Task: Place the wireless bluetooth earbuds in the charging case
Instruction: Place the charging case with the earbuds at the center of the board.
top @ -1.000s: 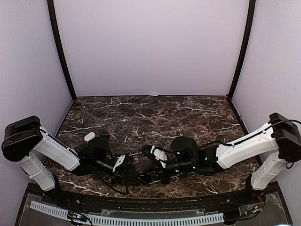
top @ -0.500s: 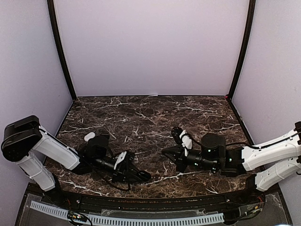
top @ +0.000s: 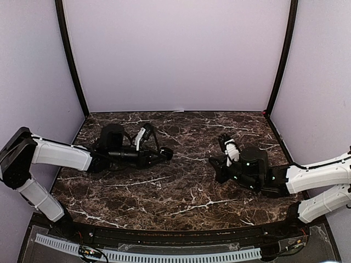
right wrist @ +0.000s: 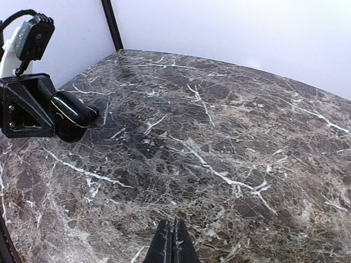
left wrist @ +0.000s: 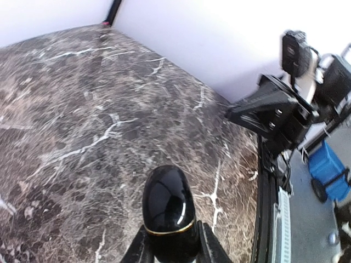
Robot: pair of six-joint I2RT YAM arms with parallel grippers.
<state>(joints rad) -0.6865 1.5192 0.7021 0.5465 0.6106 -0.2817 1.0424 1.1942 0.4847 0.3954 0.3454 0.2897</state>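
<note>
Left gripper [left wrist: 173,247] clamps what looks like a black charging case [left wrist: 166,201], right gripper [right wrist: 173,241] pinched together, empty.

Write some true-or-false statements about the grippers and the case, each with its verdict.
1. The left gripper holds a glossy black case. True.
2. The right gripper is wide open. False: it is shut, with nothing in it.
3. A thin gold line runs around the case. True.
4. The two grippers are touching. False: they are apart, with bare marble table between them.
</note>
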